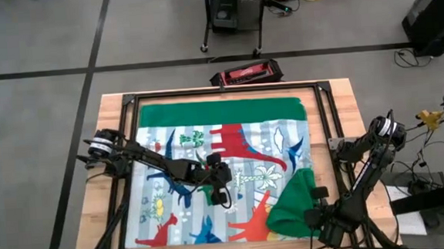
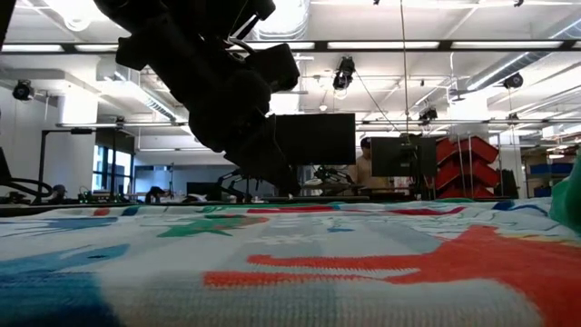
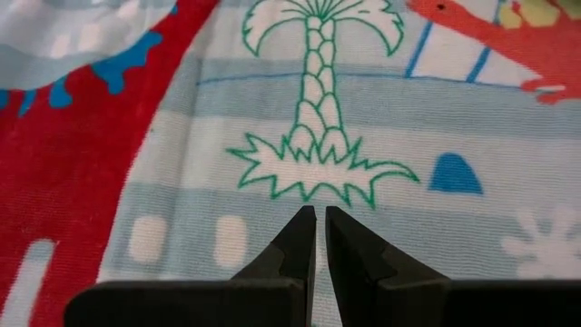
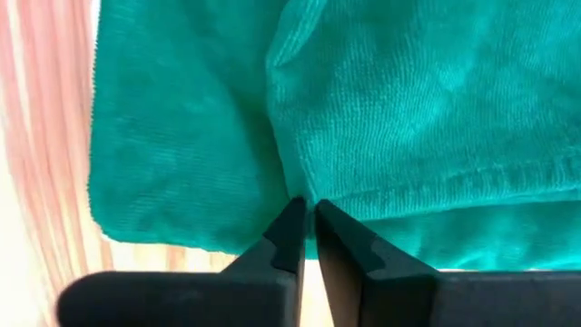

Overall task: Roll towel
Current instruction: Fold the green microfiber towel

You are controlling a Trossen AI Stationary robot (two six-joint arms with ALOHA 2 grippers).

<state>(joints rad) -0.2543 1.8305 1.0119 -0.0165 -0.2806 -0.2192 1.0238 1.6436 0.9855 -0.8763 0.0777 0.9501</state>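
Observation:
The towel (image 1: 225, 171) lies spread on the table, dinosaur print up. Its far edge is folded over into a green band (image 1: 221, 111). Its near right corner (image 1: 295, 205) is folded over onto the print, green back up. My left gripper (image 1: 221, 190) is shut and hovers over the towel's middle, above a green palm tree print (image 3: 318, 136). I cannot tell whether it touches the cloth. My right gripper (image 1: 318, 211) is at the folded green corner, shut on its cloth (image 4: 306, 211). My right gripper pinches the green cloth of the folded-over near right corner between its two fingertips, at a pucker (image 4: 295, 186) close to the stitched hem (image 4: 436, 186). It comes from the table's near right side. One layer or several, I cannot tell. The corner lies slack on the towel.
A black metal frame (image 1: 128, 99) runs around the towel on the wooden table (image 1: 107, 147). A red and black tool (image 1: 246, 74) lies at the far edge. Bare wood shows left and right of the frame. The room beyond holds monitors and a person (image 2: 363, 163).

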